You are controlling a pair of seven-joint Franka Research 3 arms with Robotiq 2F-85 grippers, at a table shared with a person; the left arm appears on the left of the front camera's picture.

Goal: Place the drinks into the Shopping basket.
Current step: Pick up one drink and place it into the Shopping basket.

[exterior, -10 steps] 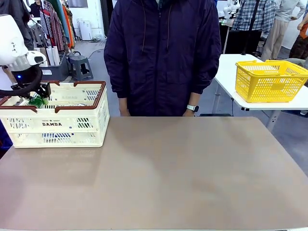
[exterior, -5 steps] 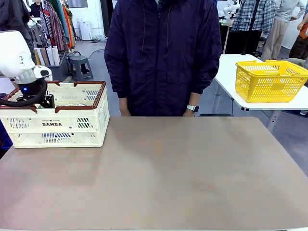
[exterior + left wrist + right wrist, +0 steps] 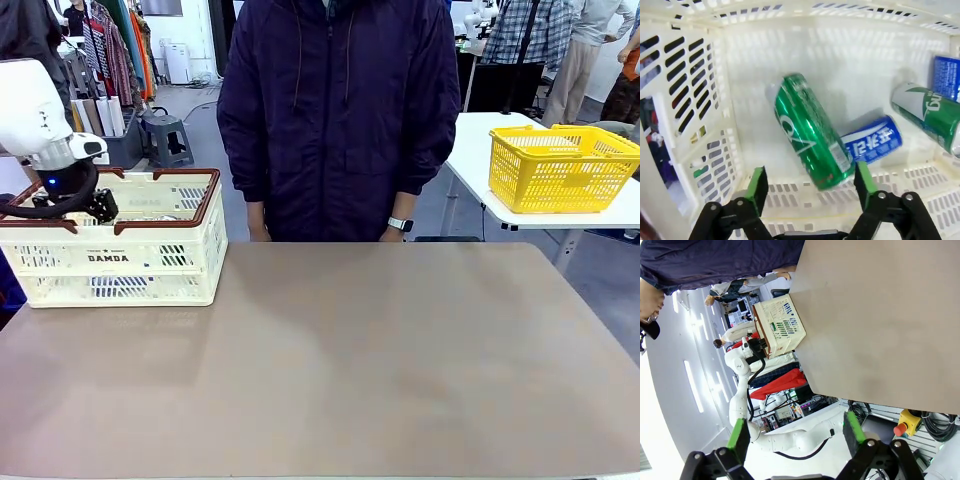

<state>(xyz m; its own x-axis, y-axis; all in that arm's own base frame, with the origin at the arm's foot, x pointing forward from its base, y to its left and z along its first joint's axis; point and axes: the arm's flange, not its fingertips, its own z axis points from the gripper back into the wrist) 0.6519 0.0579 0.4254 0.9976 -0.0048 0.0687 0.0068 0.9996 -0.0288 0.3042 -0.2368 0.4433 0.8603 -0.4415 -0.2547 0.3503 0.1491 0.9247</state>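
Hanging over the near left corner of the Shopping basket [image 3: 120,240], the left gripper [image 3: 95,207] reaches down past the brown rim with its wrist above the crate. The basket sits at the far left of the table [image 3: 380,370], its "DAMDA" print facing the robot's side. In the left wrist view the left gripper [image 3: 810,182] has its jaws spread apart and empty, the green pads [image 3: 757,182] standing on either side of a green can [image 3: 807,132] that lies tilted on the basket floor [image 3: 855,65], free of both pads. A blue can [image 3: 872,145] lies on its side just to the right of it, touching its lower end, and a 2nd green can [image 3: 927,115] and a 2nd blue can [image 3: 946,75] lie farther toward that view's right edge. Across the table a person in a dark jacket [image 3: 340,110] stands at the far edge. A yellow mesh basket [image 3: 560,165] rests on a separate white table at the right. In the right wrist view the right gripper [image 3: 797,432] has its jaws wide and empty, off the table's edge
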